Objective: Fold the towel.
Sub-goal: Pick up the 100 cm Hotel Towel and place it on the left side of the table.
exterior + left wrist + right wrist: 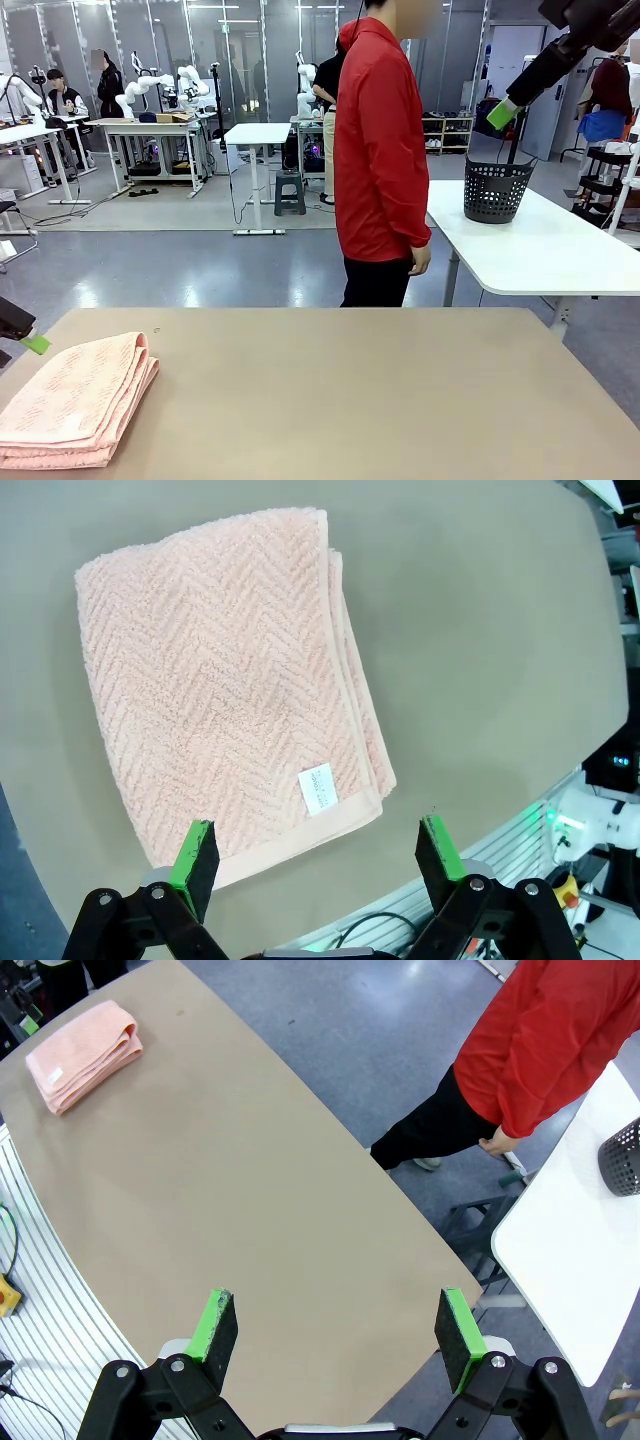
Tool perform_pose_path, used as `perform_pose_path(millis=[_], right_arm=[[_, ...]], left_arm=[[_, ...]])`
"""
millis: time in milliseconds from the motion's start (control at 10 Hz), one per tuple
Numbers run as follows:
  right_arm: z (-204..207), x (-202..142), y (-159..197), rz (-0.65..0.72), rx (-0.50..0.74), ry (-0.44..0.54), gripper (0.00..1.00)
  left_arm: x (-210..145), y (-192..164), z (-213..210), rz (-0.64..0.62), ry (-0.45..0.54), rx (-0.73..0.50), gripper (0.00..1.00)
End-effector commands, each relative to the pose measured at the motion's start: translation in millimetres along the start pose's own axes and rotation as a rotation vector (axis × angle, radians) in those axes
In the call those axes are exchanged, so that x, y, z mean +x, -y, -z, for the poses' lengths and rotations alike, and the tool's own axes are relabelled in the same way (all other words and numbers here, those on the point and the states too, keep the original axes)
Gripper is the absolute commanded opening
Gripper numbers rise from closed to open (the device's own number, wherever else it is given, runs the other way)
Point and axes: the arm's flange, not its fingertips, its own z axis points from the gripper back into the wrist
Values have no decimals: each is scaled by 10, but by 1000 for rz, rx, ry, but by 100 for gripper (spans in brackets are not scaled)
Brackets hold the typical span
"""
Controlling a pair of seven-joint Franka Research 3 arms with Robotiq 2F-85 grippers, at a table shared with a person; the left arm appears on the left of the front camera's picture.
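The salmon-pink towel (75,405) lies folded into a thick rectangle at the near left corner of the brown table (350,400). From above, the left wrist view shows the towel (225,675) with herringbone texture and a small white label (319,788) near its hem. My left gripper (318,860) hangs open above the towel's hem edge, holding nothing; one green fingertip (36,344) peeks in at the front view's left edge. My right gripper (337,1328) is open and raised high over the table's right part, its green fingertip (503,114) at upper right. The towel (83,1054) lies far from my right gripper.
A person in a red jacket (380,150) stands at the table's far side, turned sideways, hands down. A white table (550,250) with a black mesh basket (495,188) stands at the right behind. Cables and a striped surface lie past the table's near edge.
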Motion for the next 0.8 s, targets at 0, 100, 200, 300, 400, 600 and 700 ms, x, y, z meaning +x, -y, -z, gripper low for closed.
perform_pose_path(millis=[0, 100, 200, 300, 400, 600, 700], right_arm=[[-4, -10, -8, 2, -3, -4, 100], [-4, -10, -8, 2, -3, -4, 100], [-4, -10, -8, 2, -3, -4, 100], [-4, -10, -8, 2, -3, -4, 100], [-4, -10, -8, 2, -3, -4, 100], [-4, -10, -8, 2, -3, -4, 100], [-4, -10, -8, 2, -3, -4, 100]], left_arm=[[3, -21, 12, 15, -4, 11, 100], [3, -21, 12, 15, -4, 11, 100], [3, -21, 12, 15, -4, 11, 100], [3, -21, 12, 15, -4, 11, 100], [3, -21, 12, 15, -4, 11, 100], [3, -21, 12, 15, -4, 11, 100], [3, -21, 12, 15, -4, 11, 100]])
